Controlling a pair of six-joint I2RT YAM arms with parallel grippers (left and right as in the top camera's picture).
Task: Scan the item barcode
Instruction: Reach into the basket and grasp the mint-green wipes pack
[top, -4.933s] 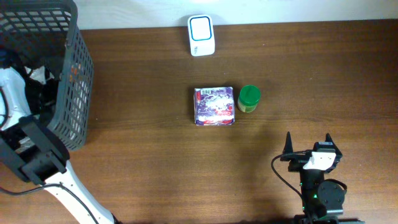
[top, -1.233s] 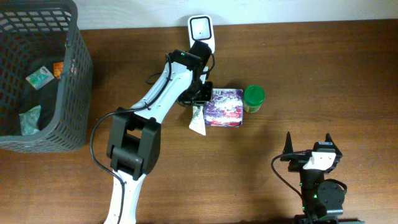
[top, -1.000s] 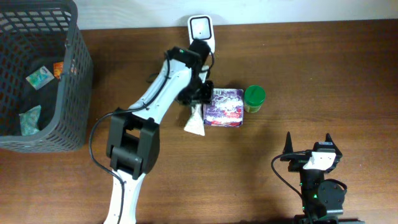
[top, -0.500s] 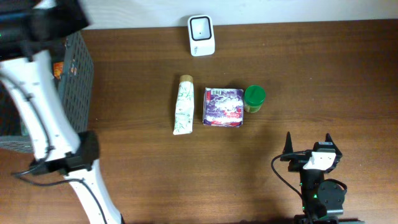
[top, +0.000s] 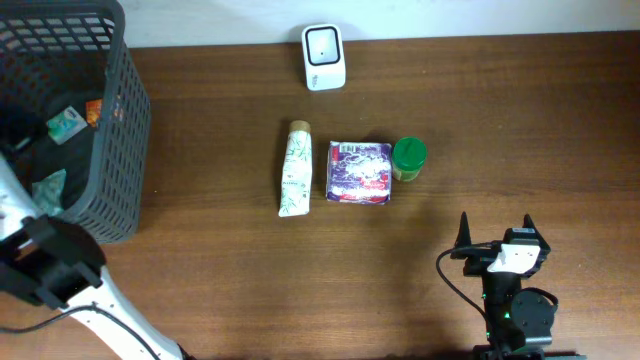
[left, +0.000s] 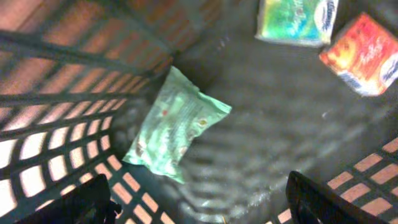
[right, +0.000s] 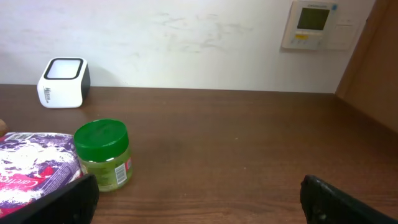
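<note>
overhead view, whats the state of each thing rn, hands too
scanner: standing, nothing held up to it
tube: lying flat, cap end toward the scanner
purple packet: lying flat between tube and jar
jar: upright, green lid on
basket: upright, packets inside
left hand: open, empty, inside the basket
right hand: open, empty, away from the items

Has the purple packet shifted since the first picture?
Yes. The purple packet slid slightly right: against the white scanner, its left edge went from below the left part to below the middle.
</note>
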